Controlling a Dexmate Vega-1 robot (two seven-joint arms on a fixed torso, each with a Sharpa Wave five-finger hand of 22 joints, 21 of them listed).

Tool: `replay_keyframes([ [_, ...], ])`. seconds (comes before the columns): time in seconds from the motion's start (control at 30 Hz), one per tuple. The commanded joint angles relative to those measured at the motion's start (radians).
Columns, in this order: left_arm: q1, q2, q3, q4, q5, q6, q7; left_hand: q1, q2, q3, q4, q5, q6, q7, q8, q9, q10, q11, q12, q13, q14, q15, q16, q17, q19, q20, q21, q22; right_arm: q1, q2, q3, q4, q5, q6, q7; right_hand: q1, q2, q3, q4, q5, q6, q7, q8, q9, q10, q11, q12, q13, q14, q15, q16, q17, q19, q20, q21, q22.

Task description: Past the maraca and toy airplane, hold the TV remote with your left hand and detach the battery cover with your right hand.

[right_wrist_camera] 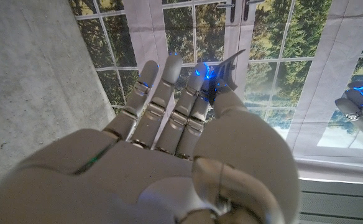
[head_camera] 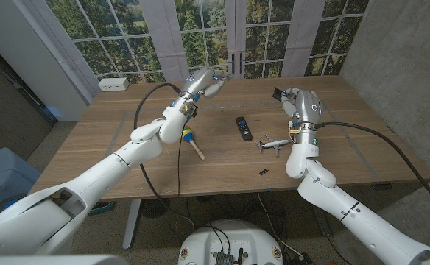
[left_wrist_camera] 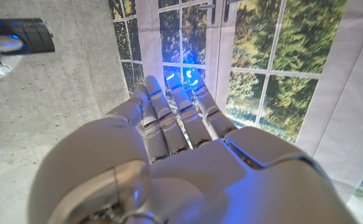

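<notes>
Wooden planks run across the table point(head_camera: 90, 158), and the black TV remote point(head_camera: 244, 128) lies flat near its middle, untouched, well apart from both hands. Whether its battery cover is on cannot be made out. A small dark piece point(head_camera: 262, 172) lies nearer the front edge (too small to identify). The white toy airplane point(head_camera: 275, 144) sits just right of the remote; the maraca point(head_camera: 192, 140) lies to its left, wooden handle towards the front edge. The left hand point(head_camera: 208, 87) is raised over the far side, fingers straight and close together, holding nothing. The right hand point(head_camera: 292, 101) is raised too, pinching a thin dark flat piece point(right_wrist_camera: 228, 70) against its thumb.
</notes>
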Motion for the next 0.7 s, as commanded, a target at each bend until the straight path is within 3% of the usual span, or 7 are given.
replay_keyframes([
  [0.03,0.031,-0.001,-0.079,-0.003,-0.448,-0.007,-0.281,-0.094,-0.013,0.033,0.035,0.001,-0.118,0.003,-0.014,-0.013,-0.111,0.051,-0.018,-0.018,-0.092,-0.094,-0.008,-0.003,-0.039,0.025,-0.032,-0.003,0.012,-0.006,0.017,-0.034,0.115,-0.056,0.107,0.004,-0.013,0.008,-0.005,0.003,0.004,0.009,0.001,-0.003,0.002,0.007,-0.008,-0.004,0.011,-0.107,0.012,0.004,0.01,-0.068,0.007,0.003],
  [0.2,0.038,-0.01,-0.11,0.021,-0.612,-0.019,-0.367,-0.177,-0.016,0.04,0.071,0.002,-0.183,0.016,-0.011,-0.021,-0.205,0.082,-0.022,-0.03,-0.179,-0.058,-0.013,-0.007,-0.101,0.038,-0.074,-0.005,0.02,-0.013,0.017,-0.035,0.155,-0.075,0.138,0.005,-0.014,0.012,-0.007,0.0,0.002,0.015,-0.005,-0.008,0.004,0.011,-0.012,-0.008,0.011,-0.105,0.015,0.005,0.014,-0.063,0.011,0.003],
  [0.37,0.037,-0.02,-0.129,0.054,-0.758,-0.027,-0.457,-0.241,-0.013,0.045,0.108,0.009,-0.227,0.012,-0.011,-0.026,-0.284,0.094,-0.024,-0.038,-0.221,-0.037,-0.01,-0.011,-0.136,0.048,-0.104,-0.005,0.039,-0.019,0.007,-0.036,0.186,-0.13,0.182,0.006,-0.015,0.015,-0.009,-0.002,-0.003,0.021,-0.01,-0.013,0.003,0.018,-0.017,-0.015,0.009,-0.104,0.016,0.006,0.017,-0.058,0.015,0.003],
  [0.43,0.036,-0.027,-0.136,0.075,-0.812,-0.04,-0.49,-0.277,-0.017,0.047,0.127,0.013,-0.259,0.011,-0.012,-0.029,-0.316,0.096,-0.022,-0.042,-0.261,-0.019,-0.014,-0.015,-0.152,0.05,-0.122,-0.006,0.05,-0.019,0.003,-0.036,0.2,-0.159,0.202,0.004,-0.017,0.016,-0.008,-0.005,-0.009,0.017,-0.016,-0.016,-0.004,0.019,-0.022,-0.016,0.004,-0.102,0.014,0.005,0.017,-0.056,0.016,0.003],
  [0.57,0.034,-0.039,-0.147,0.108,-0.908,-0.054,-0.551,-0.335,-0.028,0.043,0.149,0.019,-0.308,0.017,-0.015,-0.034,-0.399,0.086,-0.028,-0.048,-0.313,-0.015,-0.017,-0.022,-0.191,0.048,-0.158,-0.008,0.074,-0.024,-0.01,-0.029,0.228,-0.21,0.24,-0.002,-0.014,0.02,-0.004,-0.012,-0.02,0.009,-0.026,-0.021,-0.013,0.023,-0.032,-0.024,-0.005,-0.101,0.01,0.002,0.013,-0.048,0.018,0.003],
  [0.7,0.029,-0.049,-0.154,0.139,-0.99,-0.065,-0.612,-0.384,-0.04,0.033,0.161,0.024,-0.351,0.011,-0.016,-0.037,-0.457,0.089,-0.027,-0.052,-0.348,-0.004,-0.016,-0.027,-0.211,0.049,-0.187,-0.009,0.104,-0.025,-0.034,-0.013,0.237,-0.267,0.259,-0.005,-0.014,0.022,-0.003,-0.016,-0.024,0.012,-0.031,-0.024,-0.017,0.027,-0.038,-0.03,-0.01,-0.101,0.008,0.001,0.014,-0.045,0.02,0.002],
])
